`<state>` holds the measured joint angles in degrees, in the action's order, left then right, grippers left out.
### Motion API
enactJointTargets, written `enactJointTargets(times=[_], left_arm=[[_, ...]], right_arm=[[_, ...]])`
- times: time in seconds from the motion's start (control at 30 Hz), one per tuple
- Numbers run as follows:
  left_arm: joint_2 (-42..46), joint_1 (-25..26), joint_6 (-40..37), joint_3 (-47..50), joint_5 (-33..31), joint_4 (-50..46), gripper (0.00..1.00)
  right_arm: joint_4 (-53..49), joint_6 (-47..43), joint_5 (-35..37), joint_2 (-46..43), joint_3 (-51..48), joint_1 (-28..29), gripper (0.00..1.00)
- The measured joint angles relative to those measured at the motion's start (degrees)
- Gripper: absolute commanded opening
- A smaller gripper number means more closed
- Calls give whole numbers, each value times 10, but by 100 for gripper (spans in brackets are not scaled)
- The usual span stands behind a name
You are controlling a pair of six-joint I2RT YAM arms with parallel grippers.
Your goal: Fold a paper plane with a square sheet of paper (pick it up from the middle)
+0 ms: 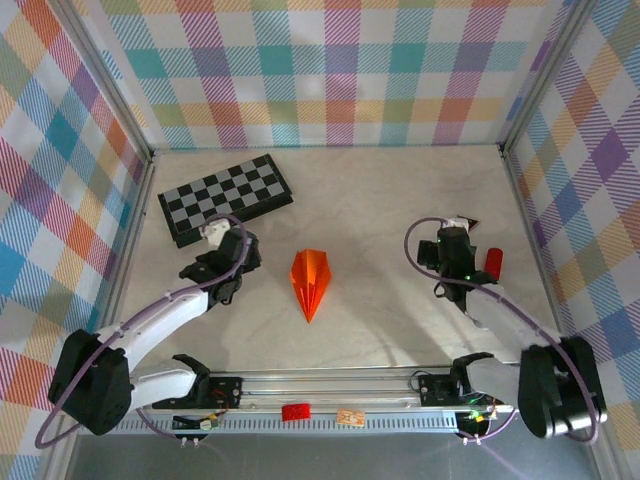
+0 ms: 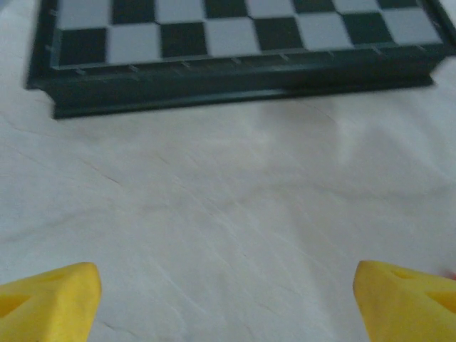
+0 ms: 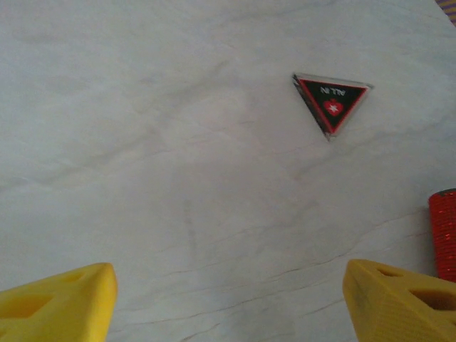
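Observation:
The paper plane [image 1: 311,281], bright orange and folded to a narrow dart with a centre crease, lies flat mid-table with its point toward the near edge. Neither arm touches it. My left gripper [image 1: 215,240] hovers to its left, near the checkerboard [image 1: 226,197]; in the left wrist view its yellow fingertips [image 2: 53,303] stand wide apart over bare tabletop. My right gripper [image 1: 455,238] is off to the plane's right; its yellow fingertips [image 3: 60,303] are likewise spread, with nothing between them.
The black-and-grey checkerboard [image 2: 235,43] sits at the back left. A small red cylinder [image 1: 493,262] [image 3: 443,231] stands beside the right arm, and a small red-bordered black triangle [image 3: 330,100] lies behind it. Plaid walls enclose three sides.

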<state>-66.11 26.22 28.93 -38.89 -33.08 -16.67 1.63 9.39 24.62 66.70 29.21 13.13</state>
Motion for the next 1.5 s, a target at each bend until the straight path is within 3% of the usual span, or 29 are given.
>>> enactJointTargets(times=[0.23,0.4,0.6,0.63,0.67,0.93,0.97,1.5], left_arm=[[16,-88,-124,70,3,137,93],[-16,-123,-197,108,29,262,94],[-98,-161,-233,144,81,403,94],[-110,-162,-241,144,89,420,94],[-123,-162,-249,143,97,438,94],[-240,-191,-292,160,165,617,94],[-244,-197,-293,172,172,630,98],[-249,-205,-290,176,185,669,100]], right_arm=[[155,-78,-55,137,-1,-37,83],[279,-114,-136,177,-12,-56,84],[405,-112,-216,200,-52,-111,83],[408,-111,-220,206,-57,-116,84],[415,-108,-223,212,-62,-120,99],[443,-92,-221,217,-63,-120,99],[445,-91,-218,217,-63,-120,99],[451,-87,-214,217,-63,-120,99]])
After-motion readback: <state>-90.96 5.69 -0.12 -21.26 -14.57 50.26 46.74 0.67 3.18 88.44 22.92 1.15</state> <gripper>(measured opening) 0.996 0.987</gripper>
